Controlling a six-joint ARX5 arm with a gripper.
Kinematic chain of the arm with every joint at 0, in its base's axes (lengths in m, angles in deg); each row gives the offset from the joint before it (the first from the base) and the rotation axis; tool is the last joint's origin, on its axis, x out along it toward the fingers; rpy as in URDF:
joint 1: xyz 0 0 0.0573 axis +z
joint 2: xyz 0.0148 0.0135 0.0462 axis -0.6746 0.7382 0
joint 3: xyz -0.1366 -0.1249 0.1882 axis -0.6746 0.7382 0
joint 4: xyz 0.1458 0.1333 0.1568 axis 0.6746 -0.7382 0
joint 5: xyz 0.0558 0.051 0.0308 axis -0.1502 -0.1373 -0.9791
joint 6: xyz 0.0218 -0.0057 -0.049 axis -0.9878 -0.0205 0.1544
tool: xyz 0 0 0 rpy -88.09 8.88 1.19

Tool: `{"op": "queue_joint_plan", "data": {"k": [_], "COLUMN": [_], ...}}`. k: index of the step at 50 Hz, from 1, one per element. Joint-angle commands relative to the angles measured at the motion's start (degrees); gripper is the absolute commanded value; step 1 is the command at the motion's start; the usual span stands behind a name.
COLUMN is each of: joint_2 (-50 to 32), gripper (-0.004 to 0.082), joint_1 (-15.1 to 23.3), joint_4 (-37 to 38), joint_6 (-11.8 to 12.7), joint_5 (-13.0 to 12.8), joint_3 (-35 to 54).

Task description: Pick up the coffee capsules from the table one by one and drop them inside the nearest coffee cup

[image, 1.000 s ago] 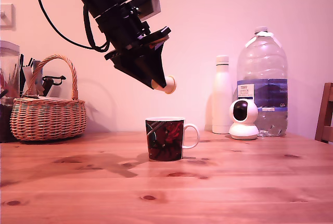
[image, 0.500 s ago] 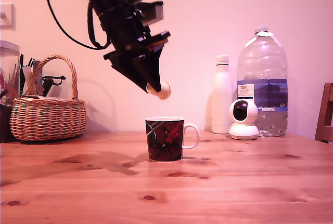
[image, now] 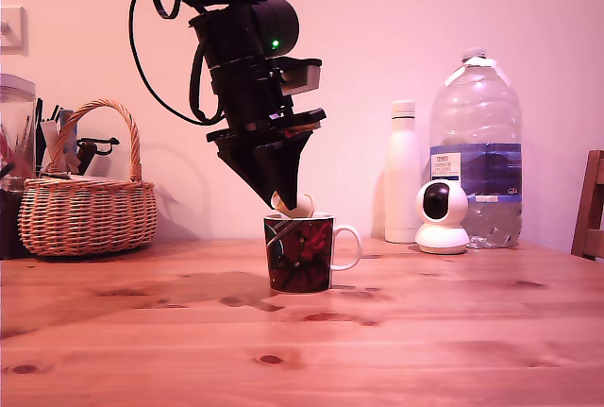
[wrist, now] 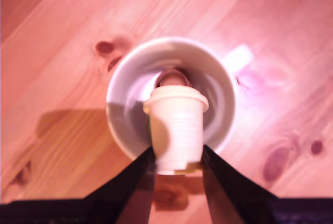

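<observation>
A cream-white coffee capsule (image: pixel 294 205) (wrist: pixel 176 128) is pinched between the black fingers of my gripper (image: pixel 289 201) (wrist: pixel 177 157), which is shut on it. It hangs right over the mouth of the coffee cup (image: pixel 302 253), a dark red-and-black mug with a white handle, standing mid-table. In the wrist view the capsule points down into the cup's white inside (wrist: pixel 127 102), where a small brownish rounded shape (wrist: pixel 173 78) lies at the bottom. The cup rests on the orange-brown wooden table (image: pixel 425 331).
At the exterior view's left stands a wicker basket (image: pixel 88 209) beside a dark container of utensils (image: pixel 14 171). Along the back at the right are a white bottle (image: pixel 403 173), a small white camera (image: pixel 442 216) and a large water bottle (image: pixel 476 147). A chair edge (image: pixel 590 204) shows far right.
The arm has come down, bringing the held capsule from well above the cup to just at its rim.
</observation>
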Motion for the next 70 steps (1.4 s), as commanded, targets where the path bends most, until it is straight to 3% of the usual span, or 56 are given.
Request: {"op": "queue_joint_plan", "data": {"k": [1, 28, 30, 32, 35, 38, 54, 58, 62, 64, 70], "joint_2": [1.1, 1.1, 1.1, 1.1, 1.1, 1.1, 0.5, -0.1, -1.1, -1.6, -2.9], "gripper": [0.0202, 0.0210, 0.0273, 0.0399, 0.0658, 0.0800, 0.0777, 0.0726, 0.0585, 0.0482, 0.0032], "joint_1": [-0.2, -0.2, -0.2, -0.2, -0.2, -0.2, -1.5, -2.0, -2.4, -2.4, -2.6], "joint_4": [0.1, 3.6, 3.7, 3.6, 3.6, 3.6, 3.9, 4.2, 4.4, 4.4, 3.8], "joint_6": [-0.5, -0.5, -0.4, 0.0, 0.6, 0.6, 0.6, 0.4, -0.5, -0.7, -0.8], "joint_5": [0.1, 0.1, 0.2, 0.5, 0.6, 0.6, 0.8, 1.0, 2.0, 2.8, 4.0], "joint_3": [-0.7, -0.7, -0.7, -0.7, -0.7, -0.7, -0.7, -0.7, -0.7, -0.7, -0.7]}}
